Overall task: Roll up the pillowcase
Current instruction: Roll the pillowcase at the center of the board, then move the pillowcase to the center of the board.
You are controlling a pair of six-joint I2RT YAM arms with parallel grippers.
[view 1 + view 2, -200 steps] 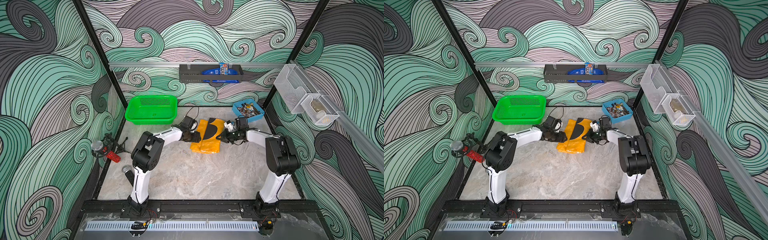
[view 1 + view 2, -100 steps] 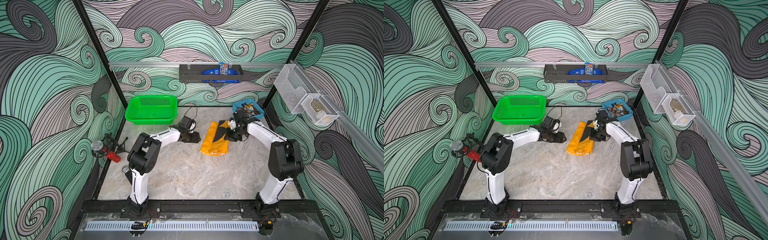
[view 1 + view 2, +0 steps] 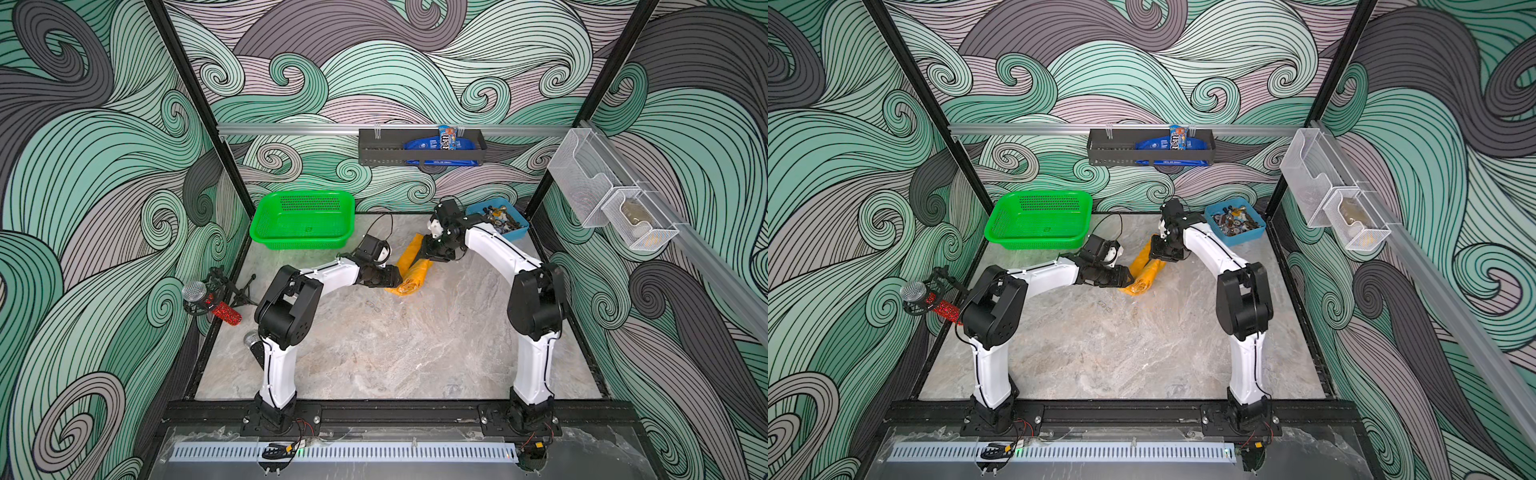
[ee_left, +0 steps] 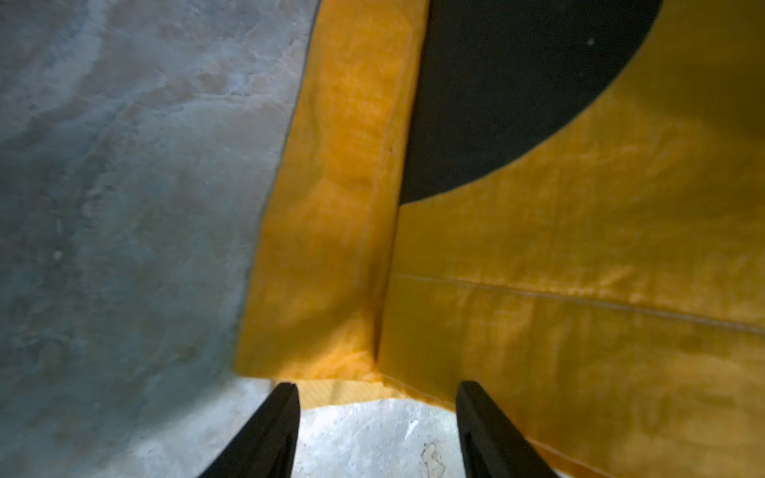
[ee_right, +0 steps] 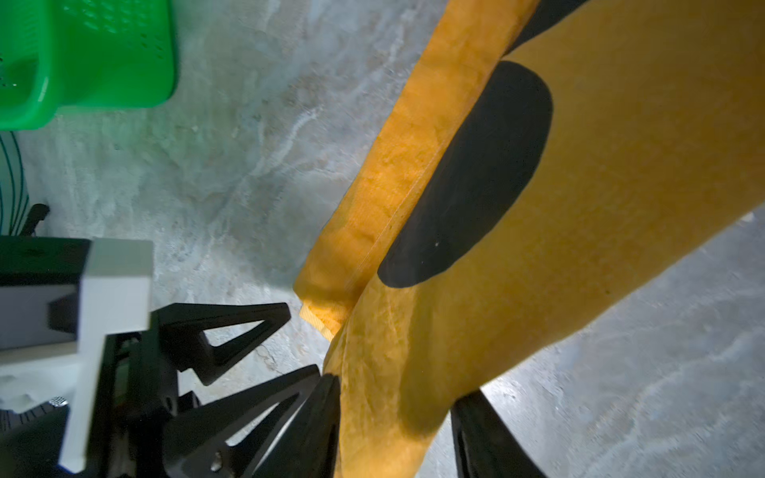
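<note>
The near half of the surface (image 3: 395,353) is bare, so I begin at the left gripper (image 3: 395,281). A second ago it stood off at the 9 o'clock side of the cloth. Now, with the cloth brought over to it, it is at the near end, and its jaws are parted with nothing between them. In the left wrist view the tips of the left gripper (image 4: 374,389) stop just short of the hem.

The pillowcase (image 3: 412,272) is behind it, past the middle of the surface. Before, it was a broad, rather flat fold. Now it is a narrow, long bundle that runs from about 7 o'clock up to 1 o'clock, and the far end is raised. A black patch shows on the yellow (the blue lettering I cannot find in these views).

At that far end the right gripper (image 3: 428,254) was clenched on the cloth a second ago and pulled it away and upward. In the right wrist view the jaws of the right gripper (image 5: 397,393) are now spreading. The cloth hangs between them, with a small gap at one jaw, so I judge that it is being let go.

For the task this means, I think, that one turn has been laid over and the roll has become tighter but not finished. The released end may sag open.

Farther back, the green basket (image 3: 303,195) at 11 o'clock and the blue tray (image 3: 521,229) at 1 o'clock are untouched.
</note>
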